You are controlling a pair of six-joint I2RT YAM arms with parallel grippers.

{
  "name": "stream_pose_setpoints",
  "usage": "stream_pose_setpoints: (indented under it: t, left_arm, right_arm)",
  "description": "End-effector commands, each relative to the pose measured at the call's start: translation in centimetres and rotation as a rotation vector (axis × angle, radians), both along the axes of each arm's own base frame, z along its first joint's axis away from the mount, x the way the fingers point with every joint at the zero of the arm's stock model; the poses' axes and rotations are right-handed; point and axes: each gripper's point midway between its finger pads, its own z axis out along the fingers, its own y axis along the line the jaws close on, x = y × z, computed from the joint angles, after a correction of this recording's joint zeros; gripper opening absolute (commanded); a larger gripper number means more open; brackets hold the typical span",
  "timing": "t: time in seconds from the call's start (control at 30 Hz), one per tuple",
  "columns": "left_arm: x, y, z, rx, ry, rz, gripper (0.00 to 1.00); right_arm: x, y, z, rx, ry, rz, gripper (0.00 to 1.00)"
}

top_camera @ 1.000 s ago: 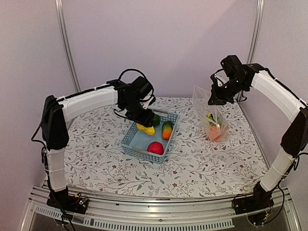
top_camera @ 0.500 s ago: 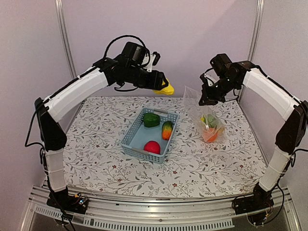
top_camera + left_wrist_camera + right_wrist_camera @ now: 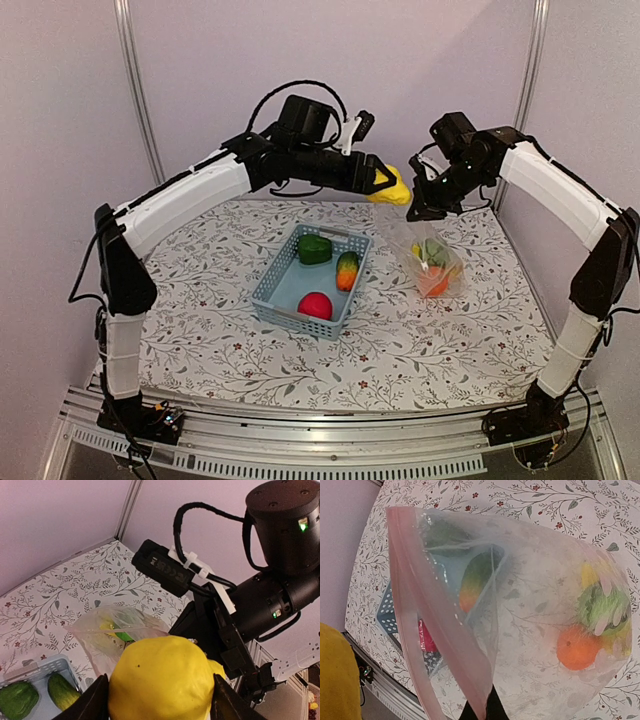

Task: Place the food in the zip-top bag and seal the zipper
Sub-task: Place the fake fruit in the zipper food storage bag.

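Gripping yellow toy banana (image 3: pixel 160 680), left gripper (image 3: pixel 381 182); right gripper (image 3: pixel 418 208) pinching clear plastic bag (image 3: pixel 520 605), orange fruit (image 3: pixel 577 647) inside; blue-grey lattice basket (image 3: pixel 272 292), bag's 9 o'clock: red apple (image 3: pixel 315 305).

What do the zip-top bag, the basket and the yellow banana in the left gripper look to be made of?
Zip-top bag: thin clear plastic film, glossy; it crinkles and its contents show through.
Basket: stiff blue-grey plastic, probably moulded; matte, with slotted lattice walls.
Yellow banana: likely hard plastic; smooth, even colour, with a slight sheen.
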Motion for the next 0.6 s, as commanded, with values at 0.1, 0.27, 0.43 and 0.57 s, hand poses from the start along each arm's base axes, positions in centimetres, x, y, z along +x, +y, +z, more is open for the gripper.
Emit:
stream_pose_setpoints:
  t: [0.1,0.27,0.43,0.57]
  left_arm:
    - [-0.7,-1.7,-2.3,0.016,0.029,-0.042,0.53]
    - [-0.5,-2.0,-4.3,0.052,0.059,-0.029,0.53]
    - [-0.4,-2.0,-5.6,0.089,0.062,-0.016,0.53]
    - [0.0,-1.6,-6.5,0.124,0.064,0.013,0.54]
  right_arm:
    - [-0.4,1.0,2.1,0.064,-0.013,0.015,0.00]
    - [-0.3,1.0,2.5,0.060,-0.017,0.015,0.00]
    - [-0.3,0.9,2.9,0.062,-0.020,0.010,0.00]
    - [-0.3,0.9,3.1,0.060,-0.023,0.011,0.00]
